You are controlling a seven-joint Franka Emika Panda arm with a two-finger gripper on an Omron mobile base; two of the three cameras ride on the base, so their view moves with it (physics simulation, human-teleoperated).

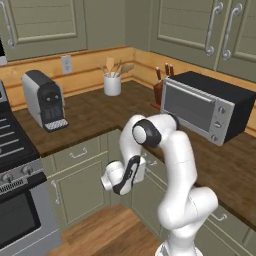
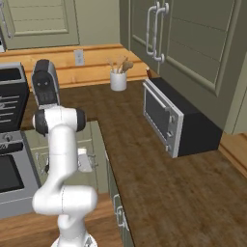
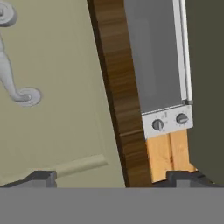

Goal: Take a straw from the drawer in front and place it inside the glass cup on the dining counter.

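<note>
Straw not yet visible; presumably inside shut drawer, untouched. Drawer fronts [image 1: 78, 153] all closed under counter [image 1: 100, 117]. Gripper [image 3: 109, 178] spread wide, empty, facing cabinet front and toaster oven [image 3: 159, 57]. Remaining: open drawer, grasp straw, carry to glass cup.

Even, soft rendered light; slight blur.
</note>
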